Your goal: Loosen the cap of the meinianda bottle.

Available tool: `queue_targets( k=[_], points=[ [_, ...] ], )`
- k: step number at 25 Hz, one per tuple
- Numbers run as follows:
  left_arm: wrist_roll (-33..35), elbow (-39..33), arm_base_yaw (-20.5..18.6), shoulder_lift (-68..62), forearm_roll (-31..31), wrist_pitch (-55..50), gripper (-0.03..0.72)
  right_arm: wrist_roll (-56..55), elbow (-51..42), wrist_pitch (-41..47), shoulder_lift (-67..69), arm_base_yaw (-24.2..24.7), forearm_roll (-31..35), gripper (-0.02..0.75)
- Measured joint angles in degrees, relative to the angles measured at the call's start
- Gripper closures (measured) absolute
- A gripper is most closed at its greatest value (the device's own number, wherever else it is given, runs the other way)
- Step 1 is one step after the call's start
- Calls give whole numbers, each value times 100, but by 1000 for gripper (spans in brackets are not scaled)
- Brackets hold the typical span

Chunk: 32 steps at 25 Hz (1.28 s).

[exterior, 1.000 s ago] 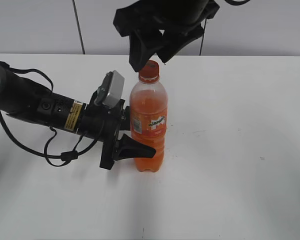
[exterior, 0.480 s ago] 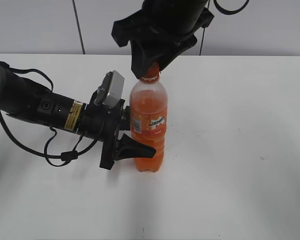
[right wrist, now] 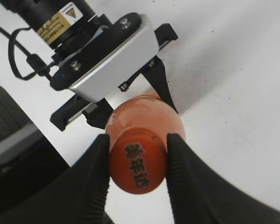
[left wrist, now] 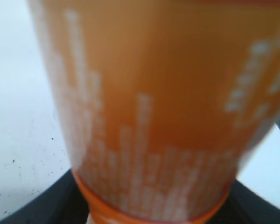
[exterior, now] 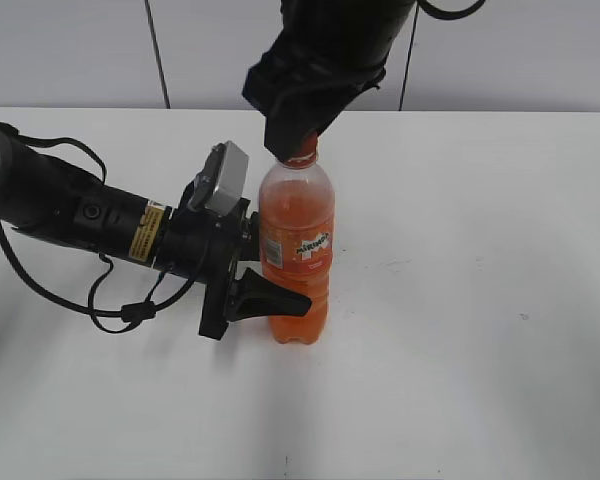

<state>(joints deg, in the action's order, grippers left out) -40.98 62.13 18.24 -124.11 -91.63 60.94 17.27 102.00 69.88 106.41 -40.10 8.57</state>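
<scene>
Orange drink fills the meinianda bottle (exterior: pixel 298 252), which stands upright near the middle of the white table (exterior: pixel 480 300). From the exterior view, the left gripper (exterior: pixel 263 270) reaches in from nine o'clock and clamps the bottle's lower body, one finger (exterior: pixel 270 297) crossing its front. The right gripper (exterior: pixel 302 135) comes down from twelve o'clock and covers the cap, so that view hides the contact. The right wrist view supplies it: two ribbed black fingers (right wrist: pixel 99 161) sit against the cap (right wrist: pixel 137 162) at nine and three o'clock, gripping it, dark characters legible on its top. The left wrist view shows a blurred close-up of the bottle (left wrist: pixel 154 121), with white table beside it and dark fingers at the bottom corners.
</scene>
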Motion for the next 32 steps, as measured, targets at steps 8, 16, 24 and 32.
queue_targets(
  k=[8, 16, 24, 32],
  points=[
    [19, 0, 0, 0, -14, 10, 284, 4560, 0, 46, 0, 0, 52, 461],
    [19, 0, 0, 0, -14, 10, 284, 7246, 0, 72, 0, 6, 89, 461],
    [45, 0, 0, 0, -39, 27, 284, 7364, 0, 85, -11, 10, 219, 461],
    [76, 0, 0, 0, -89, 60, 284, 7374, -53, 113, -70, 19, 266, 461]
  ],
)
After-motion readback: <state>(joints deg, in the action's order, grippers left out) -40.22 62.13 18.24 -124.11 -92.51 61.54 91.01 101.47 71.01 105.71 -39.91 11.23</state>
